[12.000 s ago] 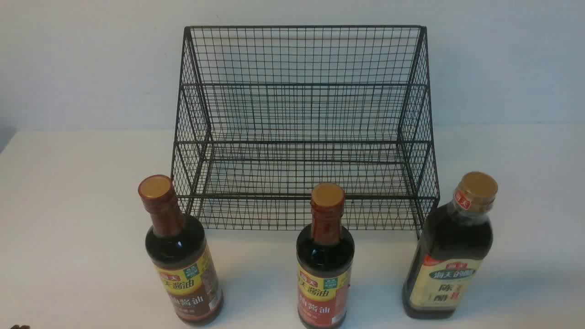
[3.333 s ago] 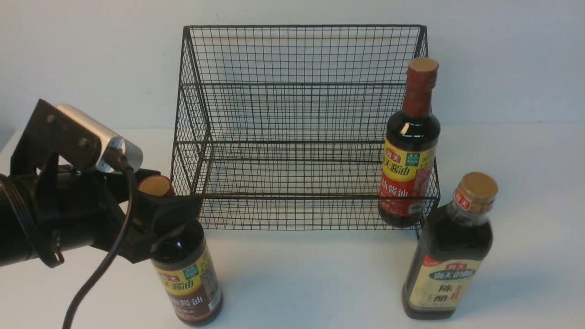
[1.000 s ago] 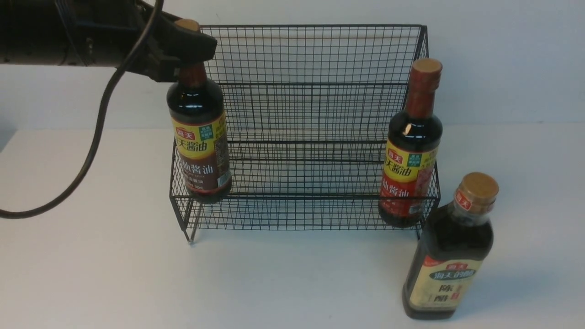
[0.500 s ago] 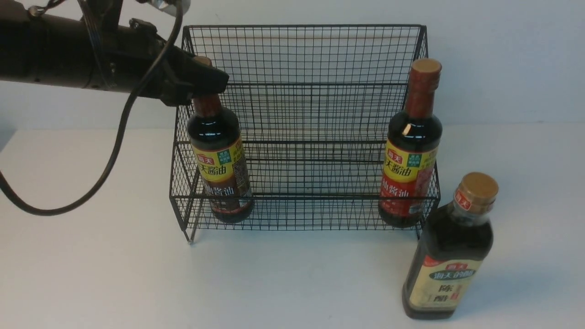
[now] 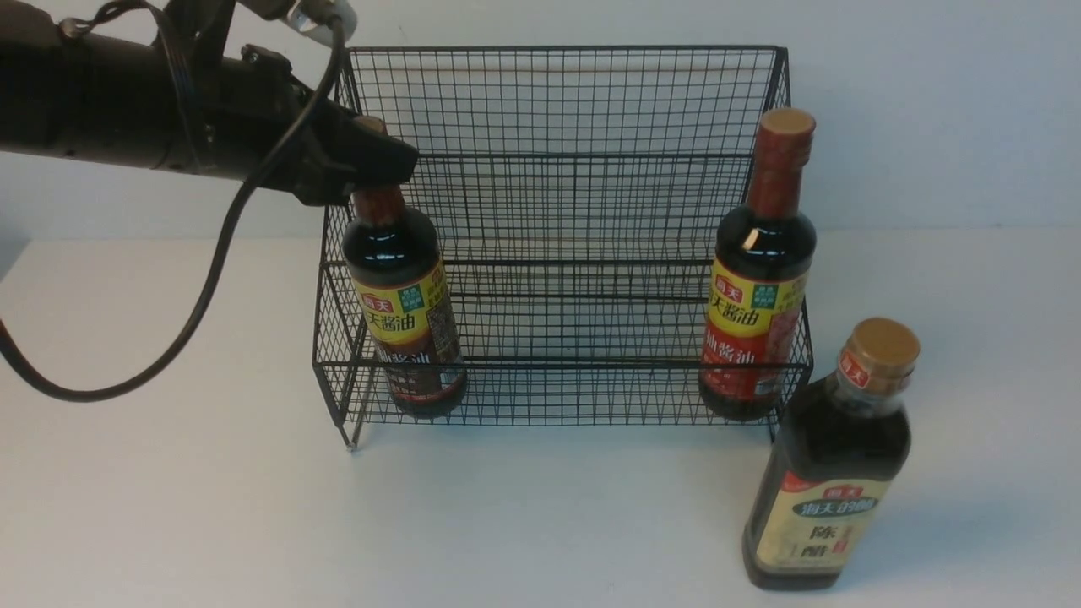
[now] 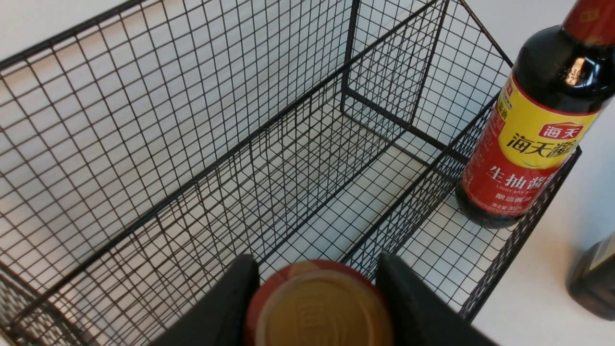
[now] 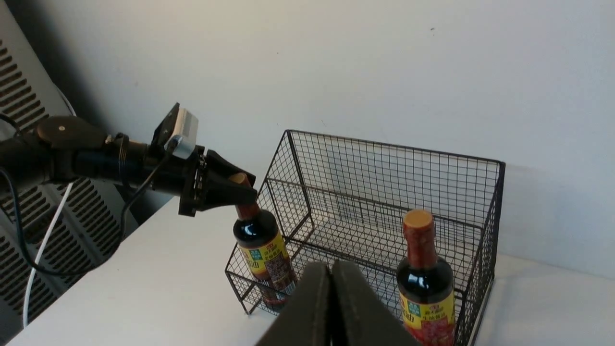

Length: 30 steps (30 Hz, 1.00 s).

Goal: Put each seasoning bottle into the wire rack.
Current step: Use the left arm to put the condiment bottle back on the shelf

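Observation:
The black wire rack stands at the back of the white table. A slim seasoning bottle with a yellow-red label stands slightly tilted at the left end of the rack's lower tier. My left gripper is shut on its tan cap, with a black finger on either side. A second slim bottle stands at the right end of the same tier. The broader bottle with the cream label stands on the table in front of the rack's right corner. My right gripper hangs shut and empty, high above the table.
The left arm's black cable loops down over the table to the left of the rack. A wall rises right behind the rack. A slatted grey panel stands beyond the table's left side.
My left gripper has brought the slim bottle down from above the rack's front rail into the lower tier's left end. The other two bottles have not moved.

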Each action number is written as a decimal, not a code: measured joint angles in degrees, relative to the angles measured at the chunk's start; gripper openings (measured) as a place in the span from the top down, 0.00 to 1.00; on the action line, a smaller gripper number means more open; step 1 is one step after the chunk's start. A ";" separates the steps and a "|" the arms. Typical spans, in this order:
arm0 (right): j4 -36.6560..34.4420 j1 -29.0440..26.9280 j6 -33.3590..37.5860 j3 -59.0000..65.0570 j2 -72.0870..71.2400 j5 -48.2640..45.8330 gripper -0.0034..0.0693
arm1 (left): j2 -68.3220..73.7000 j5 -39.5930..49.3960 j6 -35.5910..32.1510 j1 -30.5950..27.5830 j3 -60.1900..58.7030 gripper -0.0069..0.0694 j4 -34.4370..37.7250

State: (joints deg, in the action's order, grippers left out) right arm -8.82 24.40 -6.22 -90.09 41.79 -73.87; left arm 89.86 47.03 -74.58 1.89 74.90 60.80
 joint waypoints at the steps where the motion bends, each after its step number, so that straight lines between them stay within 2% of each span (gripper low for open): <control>1: 0.00 0.00 0.00 1.50 -0.81 0.00 0.97 | 0.00 -0.06 0.07 0.00 0.00 0.54 -0.06; 11: -0.11 0.00 -1.23 11.36 -3.17 -0.35 0.97 | 0.00 -0.48 0.02 0.05 0.00 0.54 -0.11; 21: -0.37 0.00 -1.75 12.40 -5.48 -0.37 0.97 | 0.00 0.90 0.26 0.05 0.04 0.54 -0.37; 30: -0.42 0.00 -1.80 12.40 -11.63 -0.37 0.97 | -0.84 2.51 3.52 0.00 0.60 0.28 1.73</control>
State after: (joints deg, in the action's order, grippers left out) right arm -9.24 24.40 -8.01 -77.69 30.16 -74.25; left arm 89.02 49.54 -71.06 1.89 75.50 62.53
